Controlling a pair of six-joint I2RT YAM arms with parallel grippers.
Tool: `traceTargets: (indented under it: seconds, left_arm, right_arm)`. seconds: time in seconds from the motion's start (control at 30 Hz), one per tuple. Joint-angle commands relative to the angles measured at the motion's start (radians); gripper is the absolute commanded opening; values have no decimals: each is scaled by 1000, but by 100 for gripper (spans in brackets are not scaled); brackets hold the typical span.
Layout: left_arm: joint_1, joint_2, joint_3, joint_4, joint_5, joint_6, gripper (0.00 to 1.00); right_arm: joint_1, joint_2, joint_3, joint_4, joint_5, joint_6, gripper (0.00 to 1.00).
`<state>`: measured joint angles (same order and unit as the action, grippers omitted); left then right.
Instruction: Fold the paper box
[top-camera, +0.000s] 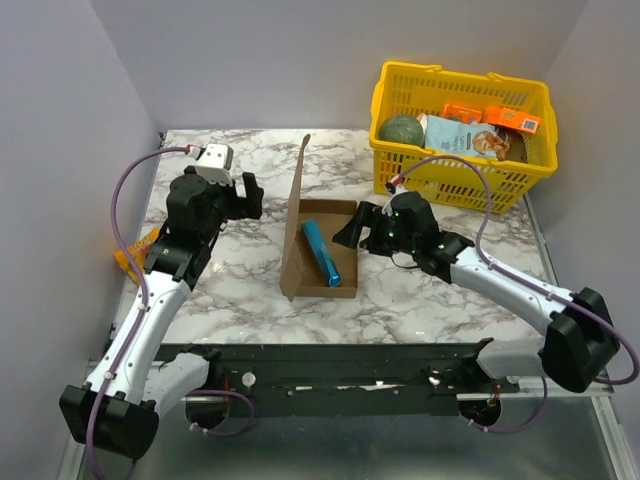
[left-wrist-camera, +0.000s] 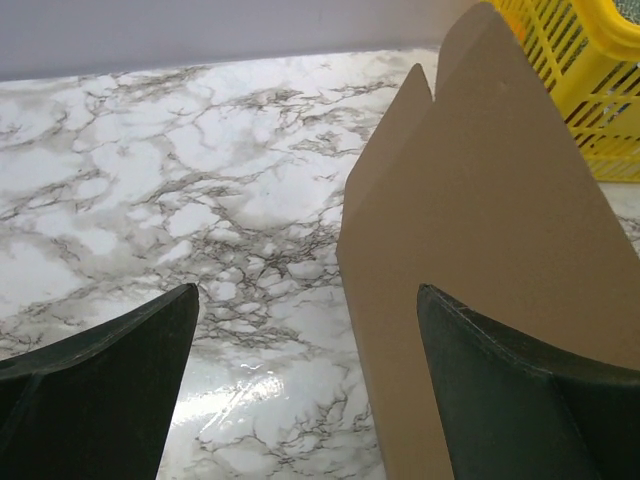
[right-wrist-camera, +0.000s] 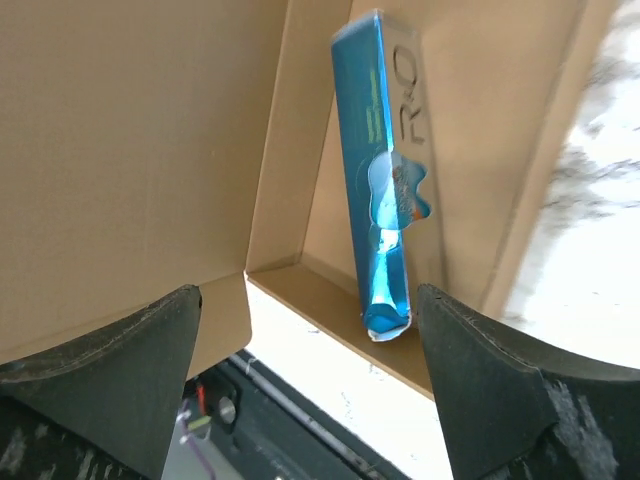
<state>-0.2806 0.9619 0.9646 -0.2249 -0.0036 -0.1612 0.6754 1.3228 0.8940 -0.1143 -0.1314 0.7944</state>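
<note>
The paper box (top-camera: 320, 262) is a shallow brown cardboard tray in the middle of the marble table, with its lid flap (top-camera: 296, 205) standing upright on the left side. A blue packet (top-camera: 322, 252) lies inside it, also seen as the blue packet (right-wrist-camera: 384, 190) in the right wrist view. My right gripper (top-camera: 352, 228) is open above the box's right side, nothing between its fingers (right-wrist-camera: 500, 380). My left gripper (top-camera: 248, 197) is open to the left of the upright flap (left-wrist-camera: 490, 250), apart from it.
A yellow plastic basket (top-camera: 462, 178) with groceries stands at the back right. An orange packet (top-camera: 140, 248) lies at the table's left edge, partly under my left arm. The black frame rail (top-camera: 330, 365) runs along the near edge.
</note>
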Motion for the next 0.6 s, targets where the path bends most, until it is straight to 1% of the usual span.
traceTargets:
  seconds: [0.0,0.03,0.1,0.13,0.2,0.23,0.27,0.33,0.37,0.47,0.53,0.57]
  left_arm:
    - [112,41,-20,44,155,-92,99]
    - [133,72,-20,44,162,-93,99]
    - [144,124,6,6,166,-83,99]
    - [147,194,23,-17,172,-61,99]
    - [152,279,77,-94,189,-34,99]
    - [152,369,97,-123,191,-8,97]
    - [152,415,117,-173,191,0,94]
    - [152,528,161,-205,209,6,91]
    - [152,561,169,-206,250,2,89]
    - [152,678,207,-206,275,-8,88]
    - [147,769,255,-217,281,-9,86]
    - [144,802,273,-234,281,-8,85]
  right_arm:
    - [7,-73,-38,-79,128,-63,95]
    - [6,-71,-46,-94,177,-70,95]
    - [6,-51,-66,-102,205,-80,92]
    - [4,-44,-70,-105,217,-87,92]
    - [1,-34,-79,-105,256,-93,86]
    - [0,-34,-84,-104,266,-96,83]
    - [-2,-39,-90,-105,301,-101,80]
    - [-4,-59,-119,-105,344,-110,79]
    - [-8,-94,-131,-107,381,-115,77]
    - [-16,-155,-199,-105,444,-144,77]
    - [-16,-157,-233,-108,458,-173,77]
    - [-16,-149,-242,-110,432,-179,76]
